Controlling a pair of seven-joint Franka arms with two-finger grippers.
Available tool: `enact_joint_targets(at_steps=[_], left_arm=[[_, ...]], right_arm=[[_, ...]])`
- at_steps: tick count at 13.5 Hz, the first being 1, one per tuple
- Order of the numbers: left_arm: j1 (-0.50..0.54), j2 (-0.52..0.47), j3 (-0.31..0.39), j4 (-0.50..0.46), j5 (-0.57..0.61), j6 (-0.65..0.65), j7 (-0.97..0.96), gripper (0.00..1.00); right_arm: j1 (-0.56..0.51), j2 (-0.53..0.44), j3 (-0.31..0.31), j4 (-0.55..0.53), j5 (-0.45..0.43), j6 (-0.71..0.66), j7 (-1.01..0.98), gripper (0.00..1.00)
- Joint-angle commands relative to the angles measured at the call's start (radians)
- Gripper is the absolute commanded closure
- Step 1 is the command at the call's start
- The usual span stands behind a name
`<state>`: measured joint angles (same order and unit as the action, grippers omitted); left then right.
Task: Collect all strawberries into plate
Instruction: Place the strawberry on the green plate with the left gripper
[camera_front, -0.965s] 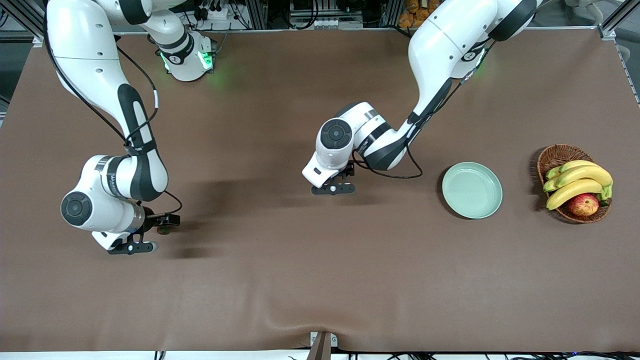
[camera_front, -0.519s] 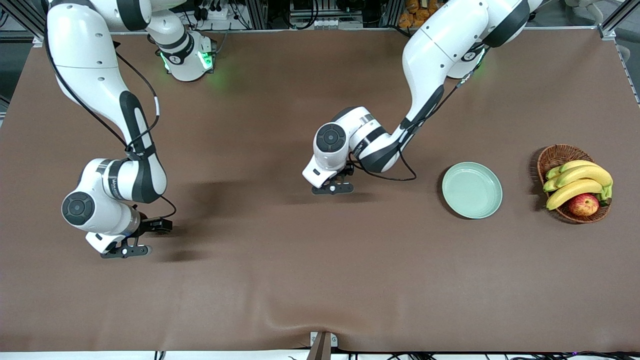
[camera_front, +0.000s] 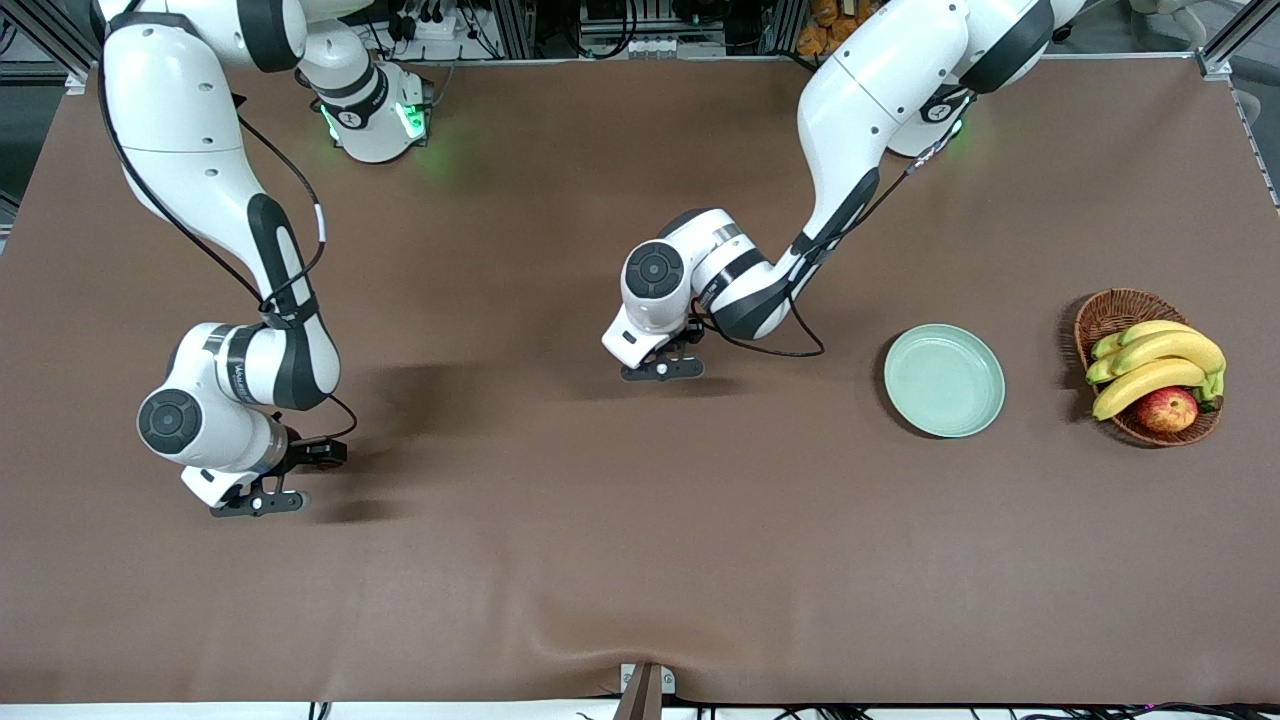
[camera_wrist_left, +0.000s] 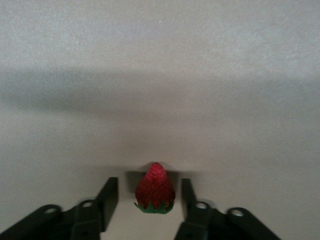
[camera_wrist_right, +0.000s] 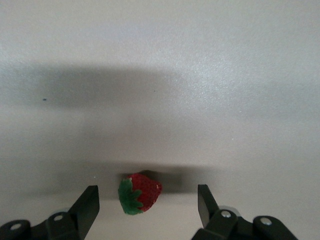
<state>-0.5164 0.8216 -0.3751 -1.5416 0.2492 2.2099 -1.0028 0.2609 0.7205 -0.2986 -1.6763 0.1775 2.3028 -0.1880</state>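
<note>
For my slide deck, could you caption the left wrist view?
Left pincer straddles a strawberry on the brown table, fingers close on either side, not yet touching.

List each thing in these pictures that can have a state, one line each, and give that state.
Left gripper: low at the table's middle, fingers apart around a strawberry.
Right gripper: low toward the right arm's end, fingers wide around another strawberry.
Plate: upright, holding nothing.
Basket: holding bananas and an apple.

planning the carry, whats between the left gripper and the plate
Front view: only bare brown table between the left gripper, low around a strawberry, and the plate.
</note>
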Motion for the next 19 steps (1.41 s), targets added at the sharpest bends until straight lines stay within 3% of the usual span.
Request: enact_joint_targets(at_steps=[1,2,3,6,8,11,13,17,19], left_arm=[[-0.002,-0.006,0.007,-0.011,0.028,-0.001,-0.025,0.83],[0.001,-0.007,0.007,-0.011,0.028,-0.001,-0.025,0.98],[0.007,-0.018,0.007,-0.011,0.027,-0.007,-0.025,1.0],[0.085,-0.117,0.004,-0.012,0.025,-0.137,-0.022,1.0],[0.16,-0.197,0.004,-0.015,0.027,-0.244,0.002,1.0],[0.29,-0.274,0.001,-0.058,0.027,-0.321,0.152,1.0],[0.395,-0.334,-0.001,-0.132,0.027,-0.334,0.298,1.0],[0.6,-0.375,-0.004,-0.267,0.028,-0.322,0.509,1.0],[0.66,-0.369,-0.002,-0.339,0.032,-0.233,0.541,1.0]], right_arm=[[-0.012,-0.003,0.013,-0.011,-0.009,0.001,-0.008,0.36],[-0.011,-0.001,0.013,-0.016,-0.009,0.001,-0.007,0.41],[-0.009,-0.001,0.015,-0.019,-0.007,0.0,-0.007,0.47],[-0.003,-0.001,0.015,-0.017,-0.009,0.001,-0.005,0.64],[0.003,-0.003,0.015,-0.011,-0.007,0.004,-0.005,0.81],[0.006,-0.012,0.028,0.027,-0.001,0.01,0.002,0.98],[0.039,-0.029,0.052,0.076,0.039,0.001,0.05,0.98],[0.205,-0.056,0.053,0.072,0.172,-0.019,0.298,0.98],[0.311,-0.055,0.053,0.073,0.229,-0.081,0.451,0.98]])
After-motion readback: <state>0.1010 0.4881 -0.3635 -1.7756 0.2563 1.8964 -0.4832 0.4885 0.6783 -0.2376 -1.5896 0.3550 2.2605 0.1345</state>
